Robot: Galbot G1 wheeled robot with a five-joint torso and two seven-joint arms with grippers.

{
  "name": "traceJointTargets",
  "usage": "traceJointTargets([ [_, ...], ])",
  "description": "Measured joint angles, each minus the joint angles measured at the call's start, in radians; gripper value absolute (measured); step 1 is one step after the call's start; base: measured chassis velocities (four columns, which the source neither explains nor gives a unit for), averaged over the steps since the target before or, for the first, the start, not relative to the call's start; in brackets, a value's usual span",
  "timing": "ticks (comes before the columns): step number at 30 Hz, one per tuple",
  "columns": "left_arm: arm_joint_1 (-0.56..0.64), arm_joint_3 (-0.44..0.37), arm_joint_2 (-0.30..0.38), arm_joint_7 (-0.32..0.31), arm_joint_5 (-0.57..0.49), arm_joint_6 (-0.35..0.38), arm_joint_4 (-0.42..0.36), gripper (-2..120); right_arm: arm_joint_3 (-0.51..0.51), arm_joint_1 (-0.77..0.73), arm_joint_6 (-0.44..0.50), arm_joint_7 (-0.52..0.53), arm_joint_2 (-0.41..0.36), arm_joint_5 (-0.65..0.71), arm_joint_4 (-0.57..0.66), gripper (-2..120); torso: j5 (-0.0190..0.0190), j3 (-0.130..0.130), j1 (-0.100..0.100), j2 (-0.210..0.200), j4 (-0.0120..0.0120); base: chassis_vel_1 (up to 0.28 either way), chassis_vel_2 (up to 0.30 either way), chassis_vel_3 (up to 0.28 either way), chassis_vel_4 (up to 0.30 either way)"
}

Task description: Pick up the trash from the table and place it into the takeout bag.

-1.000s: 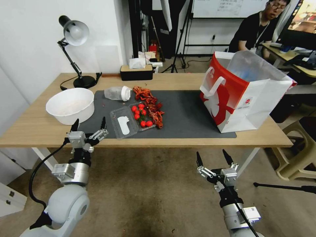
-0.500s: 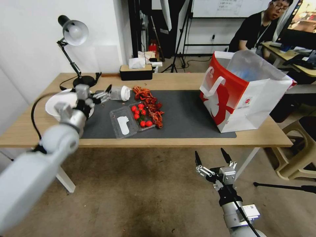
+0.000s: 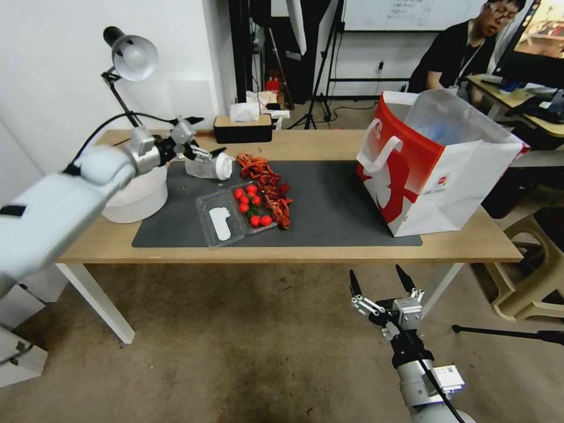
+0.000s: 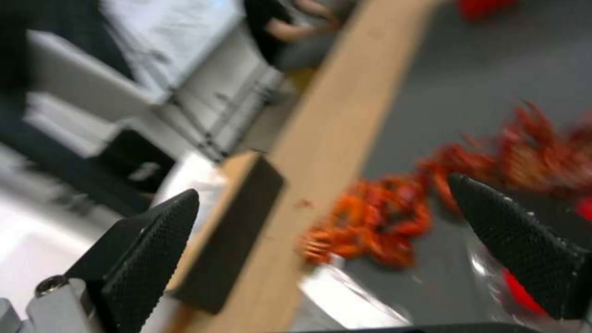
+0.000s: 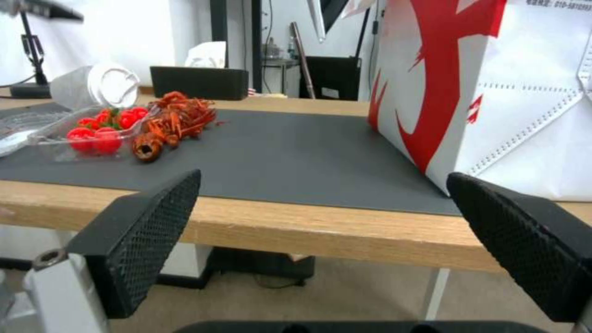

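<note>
On the table [image 3: 329, 141] lies a dark mat [image 3: 335, 205] with the trash on it. There is a clear white-capped container [image 3: 207, 167] on its side, red crayfish shells [image 3: 267, 183], and a clear clamshell with cherry tomatoes [image 3: 235, 214]. A white bowl [image 3: 138, 197] sits at the left, half behind my left arm. My left gripper [image 3: 205, 136] hovers open just above the container. The left wrist view shows its fingers [image 4: 148, 249] spread over the shells [image 4: 370, 222]. The red and white takeout bag [image 3: 435, 164] stands at the right. My right gripper [image 3: 379, 282] is held open in front of the table's front edge.
A desk lamp [image 3: 130, 56] and a black tissue box [image 3: 243, 129] stand along the table's far edge. In the right wrist view, bare mat [image 5: 277, 148] lies between the tomatoes [image 5: 101, 132] and the bag [image 5: 493, 92]. A plastic stool [image 3: 537, 276] is at the right.
My left arm has swung from near the table's front edge, across the bowl, to above the capped container. The right arm has stayed put.
</note>
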Motion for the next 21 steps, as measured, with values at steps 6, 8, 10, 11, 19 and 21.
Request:
traceJointTargets([
  [6, -0.111, 0.020, -0.077, 0.178, 0.199, -0.014, 0.197, 100, 0.000, 0.001, 0.001, 0.001, 0.002, 0.001, -0.003, 100, 0.0005, 0.000, 0.000, 0.000, 0.0001, 0.000, 0.000, 0.000, 0.000],
  [8, -0.135, 0.030, -0.095, 0.189, 0.222, -0.021, 0.241, 100, 0.000, 0.002, 0.001, 0.001, 0.002, 0.001, -0.005, 100, 0.0003, 0.000, 0.000, 0.000, 0.0005, 0.000, 0.000, 0.000, 0.000],
  [10, -0.194, 0.054, -0.142, 0.206, 0.280, -0.057, 0.338, 100, -0.001, 0.004, 0.004, 0.001, 0.002, 0.001, -0.008, 100, 0.0004, 0.000, 0.000, 0.000, 0.0004, 0.000, 0.000, 0.000, 0.000],
  [11, -0.221, 0.060, -0.175, 0.213, 0.333, -0.089, 0.399, 100, -0.001, 0.006, 0.005, 0.001, 0.003, 0.001, -0.009, 100, 0.0008, 0.000, 0.000, 0.000, -0.0002, 0.000, 0.000, 0.000, 0.000],
  [19, -0.258, 0.049, -0.283, 0.312, 0.445, -0.165, 0.562, 100, -0.001, 0.011, 0.007, 0.002, 0.004, 0.004, -0.012, 100, 0.0004, 0.000, 0.000, 0.000, 0.0001, 0.000, 0.000, 0.000, 0.000],
  [21, -0.258, 0.047, -0.289, 0.327, 0.450, -0.167, 0.571, 100, 0.000, 0.011, 0.007, 0.002, 0.003, 0.005, -0.012, 100, 0.0003, 0.000, 0.000, 0.000, -0.0001, 0.000, 0.000, 0.000, 0.000],
])
